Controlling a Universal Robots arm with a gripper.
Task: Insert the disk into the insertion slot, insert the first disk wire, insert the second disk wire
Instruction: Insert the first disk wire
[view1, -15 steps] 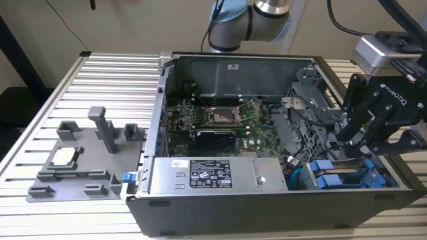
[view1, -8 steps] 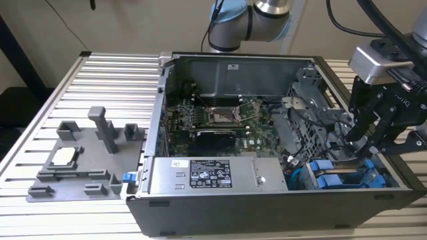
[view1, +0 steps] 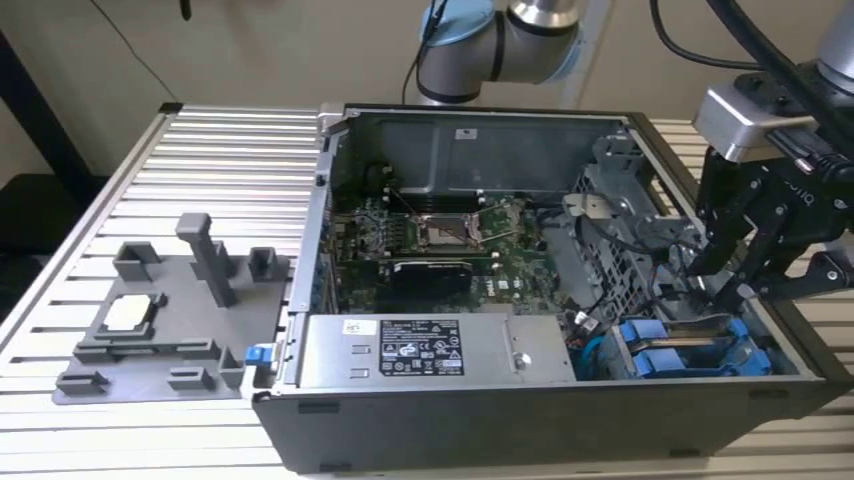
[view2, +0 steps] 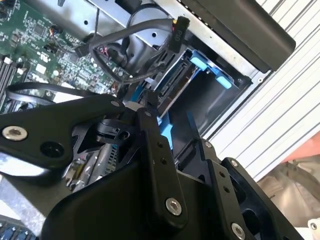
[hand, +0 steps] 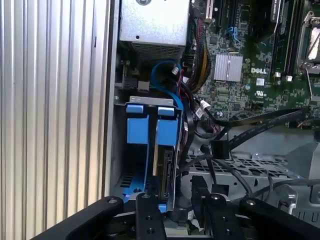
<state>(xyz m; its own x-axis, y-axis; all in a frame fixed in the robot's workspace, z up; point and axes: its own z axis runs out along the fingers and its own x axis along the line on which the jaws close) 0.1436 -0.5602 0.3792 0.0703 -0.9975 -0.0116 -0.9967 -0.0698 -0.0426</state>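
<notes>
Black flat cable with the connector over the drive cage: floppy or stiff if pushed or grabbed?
Probably floppy: the black cable sags in a loose curve to its connector, so a push would likely swing it aside. Likely light, since it seems to hang free over the drive cage. The connector looks rigid, probably the firmer place to grip.

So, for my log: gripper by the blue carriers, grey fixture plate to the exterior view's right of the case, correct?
No. In the exterior view the grey fixture plate lies left of the case; the gripper is by the blue carriers.
</notes>
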